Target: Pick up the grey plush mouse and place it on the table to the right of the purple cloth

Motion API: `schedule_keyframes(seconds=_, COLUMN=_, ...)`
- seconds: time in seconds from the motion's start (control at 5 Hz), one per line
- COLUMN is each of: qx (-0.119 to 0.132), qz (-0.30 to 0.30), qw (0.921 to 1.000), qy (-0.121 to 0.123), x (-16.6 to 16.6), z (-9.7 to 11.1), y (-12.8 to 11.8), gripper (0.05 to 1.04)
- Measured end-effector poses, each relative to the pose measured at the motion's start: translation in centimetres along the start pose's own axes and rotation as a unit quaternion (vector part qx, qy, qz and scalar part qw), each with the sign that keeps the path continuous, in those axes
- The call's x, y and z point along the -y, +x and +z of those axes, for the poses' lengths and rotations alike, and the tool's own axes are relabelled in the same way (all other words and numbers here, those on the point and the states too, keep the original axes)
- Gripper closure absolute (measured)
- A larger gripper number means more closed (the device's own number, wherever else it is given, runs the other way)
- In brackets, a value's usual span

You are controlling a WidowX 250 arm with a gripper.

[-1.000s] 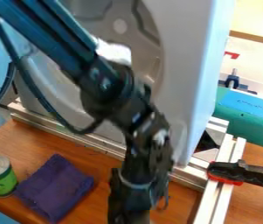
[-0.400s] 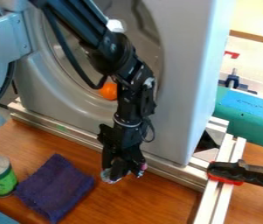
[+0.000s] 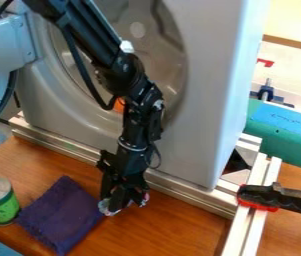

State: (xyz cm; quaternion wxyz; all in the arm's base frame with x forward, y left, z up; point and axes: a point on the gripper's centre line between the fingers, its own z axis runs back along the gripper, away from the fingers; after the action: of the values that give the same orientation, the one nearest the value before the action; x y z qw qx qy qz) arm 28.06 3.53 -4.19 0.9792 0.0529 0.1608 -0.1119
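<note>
One black two-finger robot gripper (image 3: 124,204), hanging low over the brown wooden tabletop (image 3: 173,220), its tips pointing down; jaws mostly closed, a small grey item held between the tips. One dark purple cloth (image 3: 62,215), of fabric, folded into a rough square, laid flat on the wood; its right corner meets the nearer tip in view, though contact cannot be told. One green can with a grey lid (image 3: 2,206), upright, just beside the cloth's left corner. One large grey appliance shell (image 3: 199,100), with a round opening, standing behind the gripper; its round grey-blue door (image 3: 20,42) swung wide at the left. One orange item (image 3: 118,106), partly hidden by the arm, at the opening. Progress, by judgement: late; the gripper holds the small grey item low beside the cloth, the cloth is ungrasped and unlifted, and only setting the item down and releasing it is left. Edges: a silver metal rail (image 3: 59,144) runs along the appliance's foot, close behind the gripper, and limits room there; the can limits the cloth's left side. Room: wood extends in front of the gripper and rightward, as far as the second rail, where a black clamp with a red pad (image 3: 279,199) sits.
</note>
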Motion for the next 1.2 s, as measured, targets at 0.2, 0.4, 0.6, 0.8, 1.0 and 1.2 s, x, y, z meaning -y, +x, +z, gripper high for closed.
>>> schedule_keyframes(seconds=0.2, qx=0.014, qz=-0.016, qw=0.9995, qy=-0.024, x=0.1, z=-1.6, y=0.2, gripper=0.779)
schedule_keyframes(seconds=0.4, qx=0.075, qz=-0.012, qw=0.9965, qy=-0.035, x=0.7, z=-3.1, y=0.6, gripper=0.779)
schedule_keyframes(seconds=0.6, qx=0.086, qz=-0.006, qw=0.9956, qy=-0.037, x=0.8, z=-3.0, y=0.9, gripper=0.721)
schedule_keyframes(seconds=0.8, qx=0.107, qz=0.009, qw=0.9929, qy=-0.052, x=1.5, z=-2.8, y=0.9, gripper=0.43)
schedule_keyframes(seconds=1.0, qx=0.144, qz=0.01, qw=0.9893, qy=-0.021, x=1.7, z=0.5, y=0.3, gripper=0.133)
schedule_keyframes(seconds=1.2, qx=0.162, qz=0.02, qw=0.9862, qy=0.026, x=1.1, z=5.0, y=-0.9, gripper=0.074)
